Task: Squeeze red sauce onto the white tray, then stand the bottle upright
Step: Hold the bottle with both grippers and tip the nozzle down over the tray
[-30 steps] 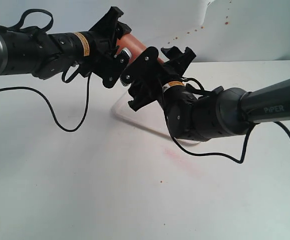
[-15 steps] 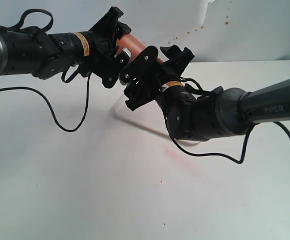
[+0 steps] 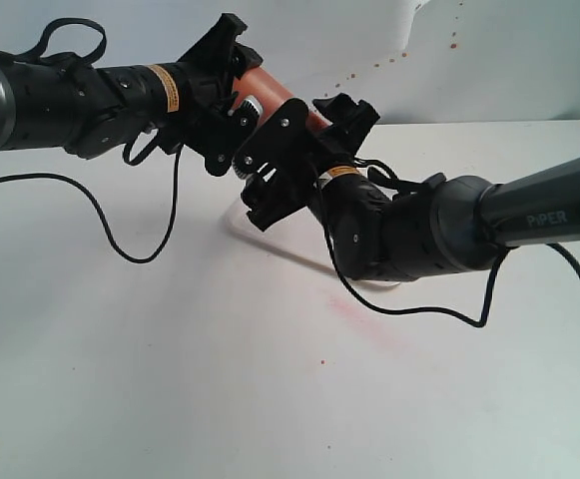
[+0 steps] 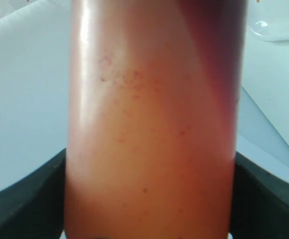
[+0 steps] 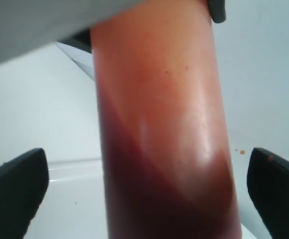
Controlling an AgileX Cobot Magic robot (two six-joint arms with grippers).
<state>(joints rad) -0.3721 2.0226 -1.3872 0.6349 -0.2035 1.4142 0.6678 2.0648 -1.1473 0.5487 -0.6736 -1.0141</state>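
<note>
The bottle [image 3: 268, 86], translucent orange-red with dark sauce pooled inside, hangs tilted above the table. My left gripper [image 3: 238, 95] is shut on it; in the left wrist view its black fingers [image 4: 27, 199] press both sides of the bottle [image 4: 154, 124]. My right gripper [image 3: 309, 132] straddles the same bottle [image 5: 159, 129] and is open, with its fingers [image 5: 15, 184] standing well off either side. The front edge of the white tray [image 3: 240, 222] shows below the arms. Sauce on the tray is hidden by the arms; the nozzle is out of sight.
Red splatters [image 3: 453, 43] dot the white backdrop, and a tiny drop [image 3: 321, 361] lies on the table. A faint pink smear [image 3: 354, 309] marks the table in front of the right arm. Black cables [image 3: 120, 235] hang from both arms.
The right gripper's jaws have spread wider, its near finger swinging away from the bottle. The left gripper and the bottle have stayed in place.
</note>
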